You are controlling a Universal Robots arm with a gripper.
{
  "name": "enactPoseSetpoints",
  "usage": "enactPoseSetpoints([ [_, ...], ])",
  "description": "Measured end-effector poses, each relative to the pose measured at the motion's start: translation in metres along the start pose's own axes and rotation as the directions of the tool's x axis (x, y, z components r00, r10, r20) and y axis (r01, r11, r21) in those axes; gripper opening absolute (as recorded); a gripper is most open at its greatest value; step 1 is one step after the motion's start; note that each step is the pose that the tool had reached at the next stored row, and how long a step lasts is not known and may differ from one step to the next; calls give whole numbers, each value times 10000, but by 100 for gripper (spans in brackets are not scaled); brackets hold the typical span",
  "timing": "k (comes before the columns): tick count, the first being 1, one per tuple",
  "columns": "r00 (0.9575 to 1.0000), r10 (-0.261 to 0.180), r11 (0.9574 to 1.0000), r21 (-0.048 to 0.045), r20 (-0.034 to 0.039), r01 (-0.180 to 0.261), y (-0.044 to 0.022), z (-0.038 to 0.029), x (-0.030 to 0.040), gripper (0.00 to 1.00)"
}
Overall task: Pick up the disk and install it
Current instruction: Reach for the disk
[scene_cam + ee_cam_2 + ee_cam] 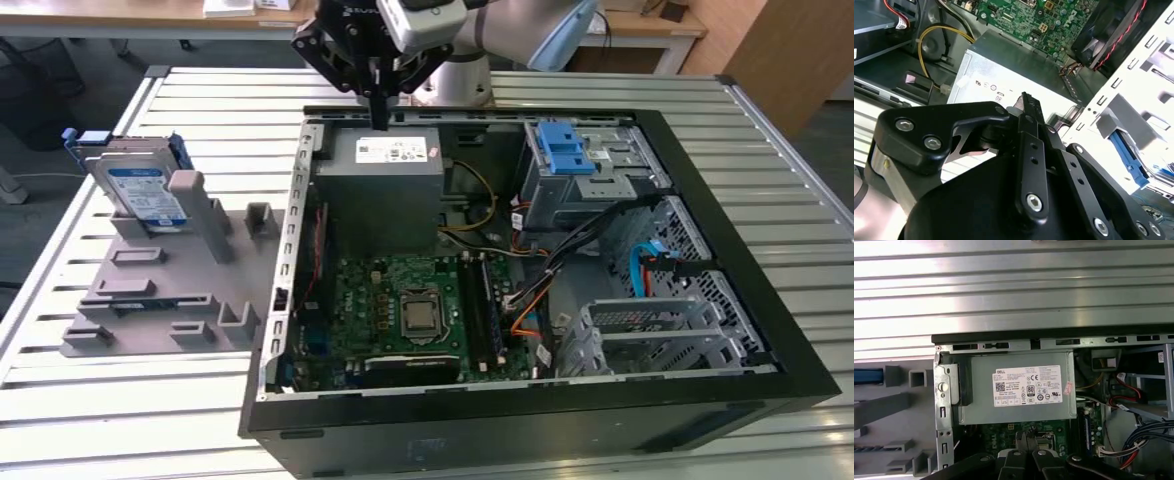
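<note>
Gripper hangs closed on nothing (its fingertips meet in both wrist views) above the grey power-supply box of the open computer case. Just beside the box lies the green motherboard; on the box's other flank, toward the exterior view's right, stands the silver cage with its blue latch. The case wall rises between the box and the disk, which stands upright in a grey fixture, well apart from the box on the slatted table, open air above it.
</note>
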State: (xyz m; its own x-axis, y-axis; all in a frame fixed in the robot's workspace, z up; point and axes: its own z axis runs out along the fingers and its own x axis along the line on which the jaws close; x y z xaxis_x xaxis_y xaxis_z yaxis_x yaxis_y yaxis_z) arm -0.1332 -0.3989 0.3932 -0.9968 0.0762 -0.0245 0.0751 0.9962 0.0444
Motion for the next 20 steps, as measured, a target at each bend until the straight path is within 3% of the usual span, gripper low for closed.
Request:
enactPoseSetpoints([
  [20,10000,0,10000,0,0,0,-5,-1,74,11],
])
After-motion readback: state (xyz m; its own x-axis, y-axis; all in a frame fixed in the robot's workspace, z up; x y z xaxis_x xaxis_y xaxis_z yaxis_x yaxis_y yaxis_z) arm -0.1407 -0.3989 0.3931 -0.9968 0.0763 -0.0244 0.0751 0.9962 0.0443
